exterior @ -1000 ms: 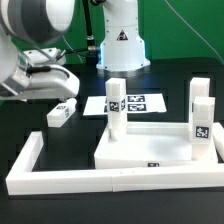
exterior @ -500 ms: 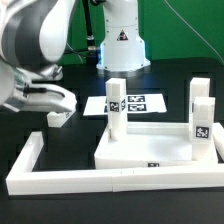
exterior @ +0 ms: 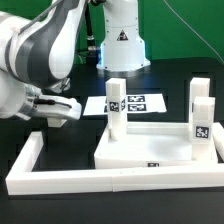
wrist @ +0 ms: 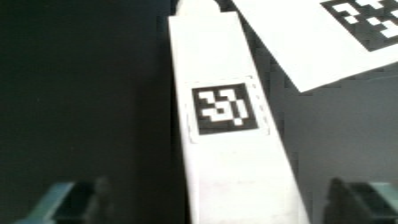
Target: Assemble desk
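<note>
Gripper (wrist: 217,200): jaws spread, nothing clamped. Loose tagged desk leg (wrist: 228,120): lies lengthwise between fingers (wrist: 75,197), clear gap either side. Marker board (wrist: 338,38): to the right of leg's far half.

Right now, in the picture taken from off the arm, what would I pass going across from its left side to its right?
Robot arm → upright leg standing on the desk top → two more upright legs at the desk top's far right. The marker board lies behind, so its place in the order is unclear.

Three legs (exterior: 116,105) stand on desk top (exterior: 150,152).
</note>
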